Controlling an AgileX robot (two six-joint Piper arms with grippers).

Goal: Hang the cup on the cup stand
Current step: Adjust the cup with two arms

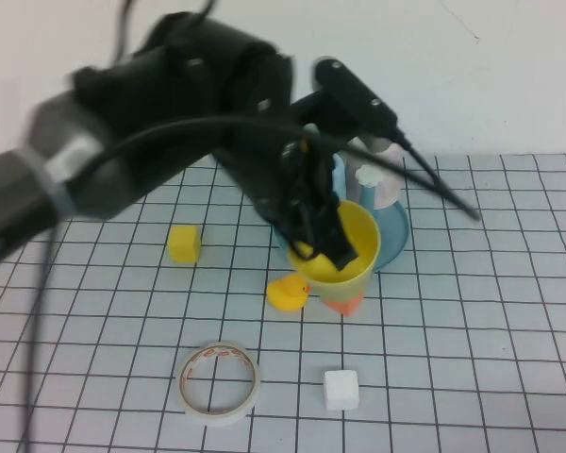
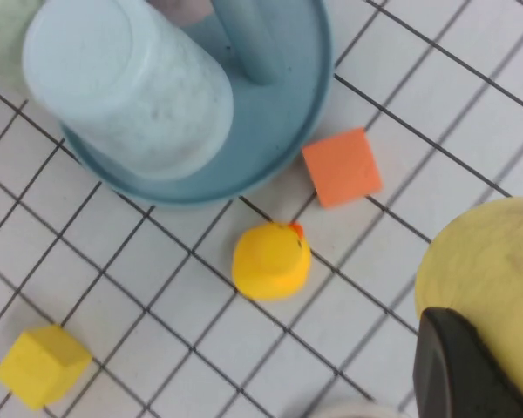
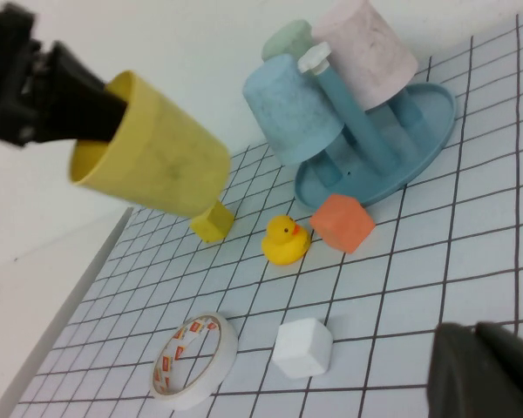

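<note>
My left gripper is shut on the rim of the yellow cup, one finger inside it. It holds the cup tilted in the air, just in front of the teal cup stand. The stand's white flower knob shows behind the cup. In the right wrist view the cup hangs left of the stand, mouth toward the left gripper. In the left wrist view the cup sits against a black finger. My right gripper is shut and empty, well above the table's near right side.
A light blue cup, a pink cup and a pale green cup hang on the stand. On the table lie a rubber duck, an orange cube, a yellow cube, a white cube and a tape roll.
</note>
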